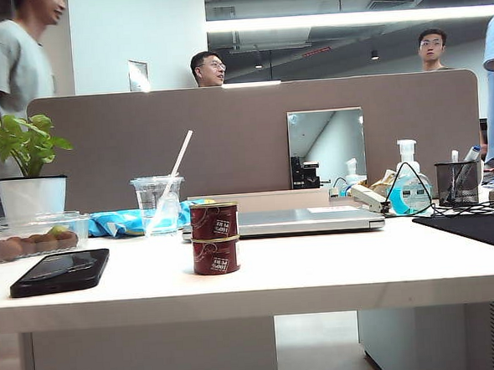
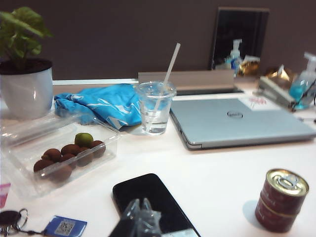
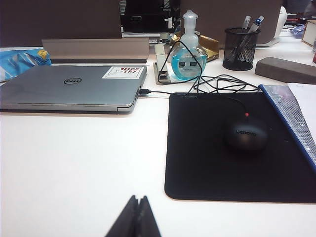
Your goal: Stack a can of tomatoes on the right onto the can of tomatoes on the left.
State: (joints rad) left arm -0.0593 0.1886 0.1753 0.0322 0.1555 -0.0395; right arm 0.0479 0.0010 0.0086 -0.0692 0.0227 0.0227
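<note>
tomato cans stand stacked, the upper can (image 1: 214, 220) square on the lower can (image 1: 216, 256), on the white table (image 1: 319, 273) just in front of the closed silver laptop (image 1: 304, 222). neither arm shows in the exterior view. in the left wrist view the stack sits well apart from the left gripper (image 2: 140, 210), whose fingers meet at their tips with nothing between them, hovering over the near end of the black phone (image 2: 150, 197). the right gripper (image 3: 138, 207) is pressed together too, empty, well above bare table beside the black mouse pad (image 3: 212, 148); the cans do not appear in its view.

on the table around the stack: a clear plastic cup (image 1: 158, 204) with a straw, a blue cloth (image 1: 119, 222), a clear tray of brown fruit (image 2: 69, 155) with one green piece, and a potted plant (image 1: 30, 173) in a white pot. on the far side lie a mouse (image 3: 246, 134), a blue sanitizer bottle (image 3: 187, 59) and a mesh pen cup (image 3: 242, 48). a grey partition (image 1: 227, 136) backs the desk, with a small mirror (image 1: 326, 147) leaning on it; people stand behind it under a long ceiling light.
</note>
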